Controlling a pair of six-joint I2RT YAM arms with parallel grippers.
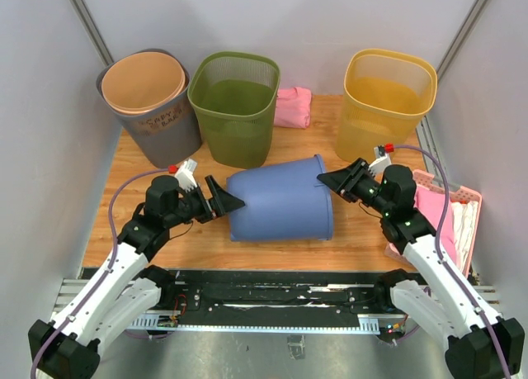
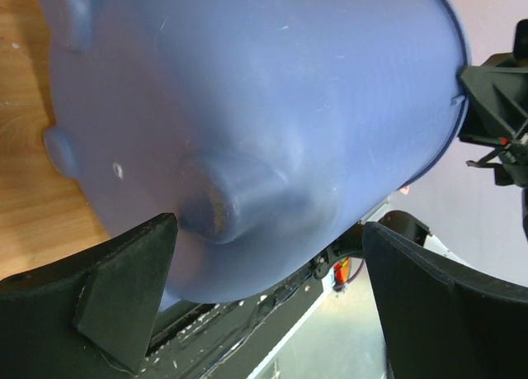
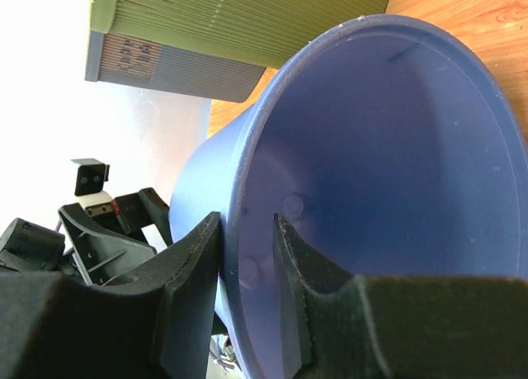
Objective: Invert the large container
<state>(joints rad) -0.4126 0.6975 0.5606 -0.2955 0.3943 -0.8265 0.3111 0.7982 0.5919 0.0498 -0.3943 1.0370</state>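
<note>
Bin: lying on its side on the bench, just in front of the green basket, mouth facing right.
Right gripper: fingers opening around the rim wall, one inside, one outside.
Left gripper: fingers standing wide apart at the base, holding nothing.
Step, judged: tipping the mouth down.
Method, advised: right lifting and rolling the rim over slowly; left bracing the base against sliding toward the green basket.

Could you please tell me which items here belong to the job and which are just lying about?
Job: blue container, left end effector, right end effector opening around its rim.
Lying about: grey bin, green basket, yellow basket, pink cloth, pink tray.
</note>
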